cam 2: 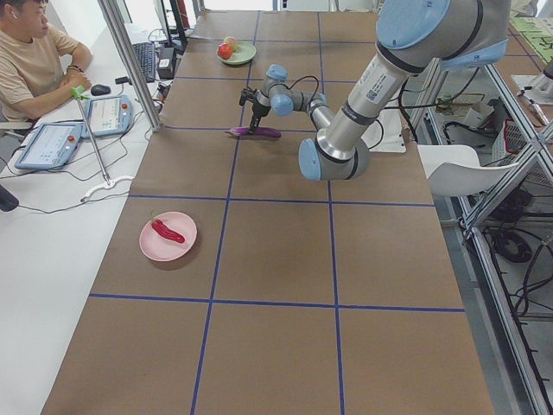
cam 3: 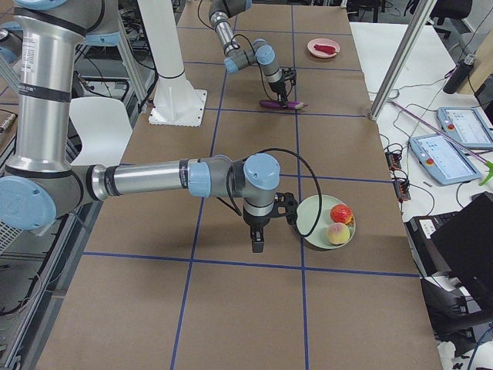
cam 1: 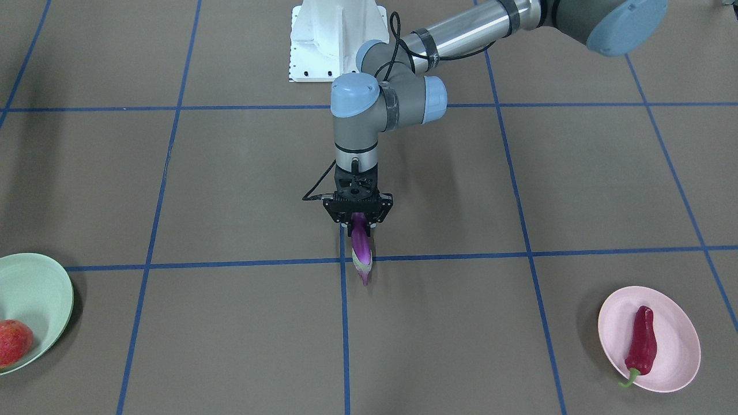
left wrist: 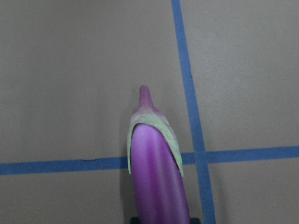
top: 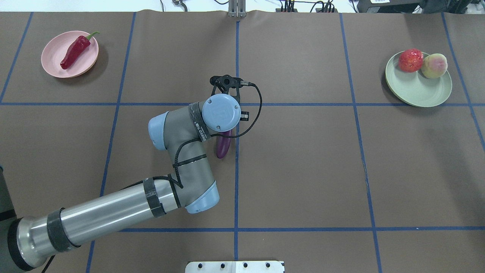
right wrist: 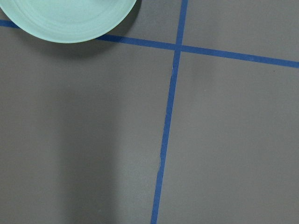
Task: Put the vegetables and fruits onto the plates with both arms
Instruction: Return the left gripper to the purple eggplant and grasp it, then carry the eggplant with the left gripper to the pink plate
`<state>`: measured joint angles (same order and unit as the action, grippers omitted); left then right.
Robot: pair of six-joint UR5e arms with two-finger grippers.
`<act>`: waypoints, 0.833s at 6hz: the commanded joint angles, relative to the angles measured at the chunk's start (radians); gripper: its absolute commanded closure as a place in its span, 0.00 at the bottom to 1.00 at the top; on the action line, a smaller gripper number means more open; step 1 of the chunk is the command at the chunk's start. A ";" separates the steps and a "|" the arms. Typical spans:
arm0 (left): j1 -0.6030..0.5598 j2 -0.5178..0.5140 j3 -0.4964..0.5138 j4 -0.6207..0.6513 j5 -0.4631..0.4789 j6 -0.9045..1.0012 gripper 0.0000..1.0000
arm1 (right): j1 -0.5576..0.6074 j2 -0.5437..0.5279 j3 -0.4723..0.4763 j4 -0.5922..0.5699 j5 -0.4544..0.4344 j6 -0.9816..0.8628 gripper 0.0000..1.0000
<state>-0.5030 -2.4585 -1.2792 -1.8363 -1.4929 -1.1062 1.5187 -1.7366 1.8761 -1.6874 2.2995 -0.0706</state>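
Note:
The purple eggplant [cam 1: 361, 248] lies along the table's middle, on a blue tape crossing; it also shows in the overhead view [top: 222, 146] and the left wrist view [left wrist: 156, 177]. My left gripper [cam 1: 358, 226] is straight over it, shut on its middle. The red pepper [top: 75, 51] lies on the pink plate [top: 85, 60]. The pomegranate [top: 410, 60] and the peach [top: 434, 65] sit on the green plate [top: 420, 89]. My right gripper [cam 3: 256, 247] points down beside the green plate [cam 3: 312, 220], apart from it; I cannot tell whether it is open or shut.
The white pedestal [cam 1: 337, 34] stands at the robot's side of the table. Blue tape lines mark the brown table in squares. An operator [cam 2: 34, 60] sits at a desk beyond the far edge, with tablets and a metal post nearby.

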 commanded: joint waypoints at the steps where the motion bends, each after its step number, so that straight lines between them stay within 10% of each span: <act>1: -0.139 0.013 0.000 0.009 -0.100 0.255 1.00 | -0.002 0.006 -0.002 0.000 0.000 0.002 0.00; 5: -0.533 0.170 0.198 -0.140 -0.272 0.973 1.00 | -0.014 0.006 -0.020 0.000 -0.002 0.000 0.00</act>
<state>-0.9333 -2.3007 -1.1887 -1.9029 -1.7104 -0.2775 1.5062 -1.7304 1.8618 -1.6874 2.2990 -0.0702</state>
